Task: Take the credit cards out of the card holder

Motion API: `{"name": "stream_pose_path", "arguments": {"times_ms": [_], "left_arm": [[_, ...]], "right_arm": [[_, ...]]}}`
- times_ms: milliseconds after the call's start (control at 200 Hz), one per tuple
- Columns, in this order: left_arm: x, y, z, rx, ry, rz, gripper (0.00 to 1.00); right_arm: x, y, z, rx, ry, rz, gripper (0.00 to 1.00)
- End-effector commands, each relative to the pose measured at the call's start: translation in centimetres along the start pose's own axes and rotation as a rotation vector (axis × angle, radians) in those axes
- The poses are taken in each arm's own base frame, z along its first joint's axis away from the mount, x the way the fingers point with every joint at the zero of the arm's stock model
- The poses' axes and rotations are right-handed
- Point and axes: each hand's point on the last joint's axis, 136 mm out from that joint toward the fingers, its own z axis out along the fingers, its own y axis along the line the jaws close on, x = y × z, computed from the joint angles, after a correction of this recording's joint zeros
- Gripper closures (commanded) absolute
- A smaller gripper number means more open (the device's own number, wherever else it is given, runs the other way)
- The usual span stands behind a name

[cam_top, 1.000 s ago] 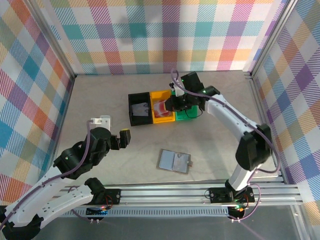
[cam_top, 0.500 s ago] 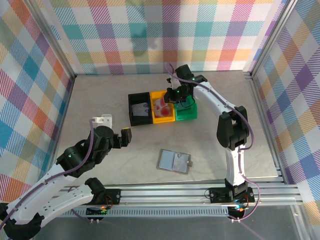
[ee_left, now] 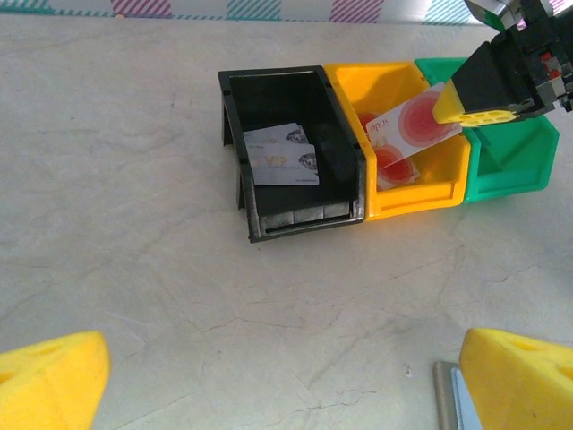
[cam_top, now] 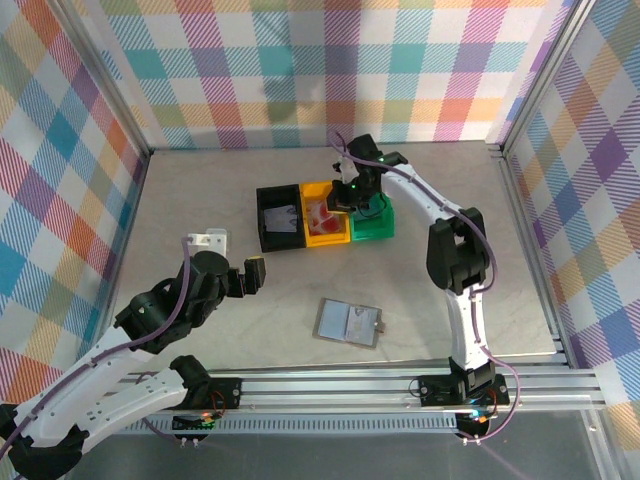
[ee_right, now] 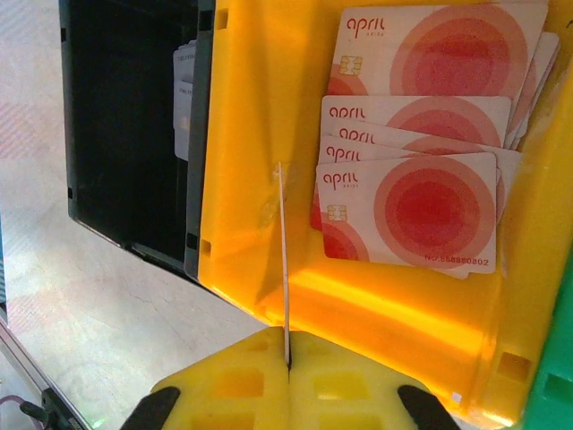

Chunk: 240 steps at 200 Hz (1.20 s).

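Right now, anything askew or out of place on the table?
Nothing spilled or damaged. The red cards in the yellow bin lie fanned and overlapping, not squared up. The right gripper holds another card tilted over that bin. The card holder lies open.

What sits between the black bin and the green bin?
The yellow bin, holding red credit cards, stands between the black bin and green bin, seen in the left wrist view.

Black bin [ee_left: 304, 224], yellow bin [ee_left: 416, 199], green bin [ee_left: 510, 179]; cards [ee_right: 407, 210] white w/ red rings.
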Motion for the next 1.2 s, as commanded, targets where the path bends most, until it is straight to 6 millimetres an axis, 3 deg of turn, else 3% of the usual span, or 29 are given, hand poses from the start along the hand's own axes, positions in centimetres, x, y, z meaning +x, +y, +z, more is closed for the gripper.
{"name": "stream_pose_path", "arguments": {"times_ms": [0, 250, 1080, 1195], "left_arm": [[-0.3, 0.1, 0.0, 0.002, -0.012, 0.001, 0.00], [-0.3, 0.0, 0.0, 0.007, -0.012, -0.001, 0.00], [-0.2, -0.1, -0.2, 0.018, -0.009, 0.001, 0.00], [-0.2, -0.2, -0.1, 0.019, -0.006, 0.004, 0.00]], "right_arm": [[0.0, 0.6, 0.2, -0.006, 0.011, 0.018, 1.00], [0.1, 0.8, 1.7, 0.036, 0.028, 0.012, 1.00], [0.5, -1.3, 4.4, 0.110, 0.056, 0.069, 1.00], [0.7, -1.9, 4.3, 0.143, 0.058, 0.062, 0.91]]}}
